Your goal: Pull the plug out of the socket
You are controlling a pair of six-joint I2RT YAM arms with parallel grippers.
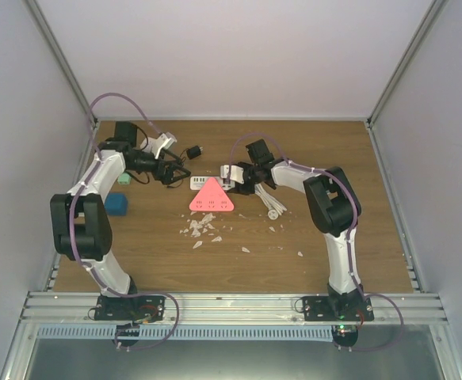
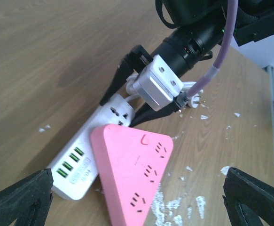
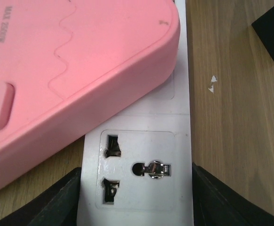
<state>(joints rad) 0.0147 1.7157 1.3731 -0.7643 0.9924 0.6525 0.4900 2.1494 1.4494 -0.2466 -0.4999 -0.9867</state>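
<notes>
The step in hand looks like bracing the socket. The right pincer point(image 2: 117, 113) straddles the right end of the white power strip point(image 2: 82, 146), and its fingers point(image 3: 52, 202) lie flush against both long sides of the strip, so it reads as clenched on the strip. How firmly it grips I cannot tell.

The left pincer point(image 1: 175, 174) is released, spread wide and carrying nothing. It hangs just off the left end of the strip, above the worktop point(image 1: 310, 158).

The plug itself is the open question. The universal outlet point(image 3: 137, 167) between the right fingers has nothing seated in it. The green USB ports point(image 2: 71, 167) at the strip's other end and the three faces of the pink triangular socket block point(image 2: 134, 181) are bare too. The pink block lies tilted over the middle of the strip, and whether pins on its underside sit in a covered outlet is hidden. A small black plug-like piece point(image 1: 192, 151) lies loose just beyond the left pincer, apart from both sockets.

If the pink block is what is plugged in, the next move calls for the left pincer to take it by its edges and lift straight up off the strip, while the right pincer holds the strip down.

The strip's long axis runs left to right, with the USB end on the left and the outlet end on the right. The pink block's apex points far and its flat base lies near, among white chips point(image 1: 203, 229).
</notes>
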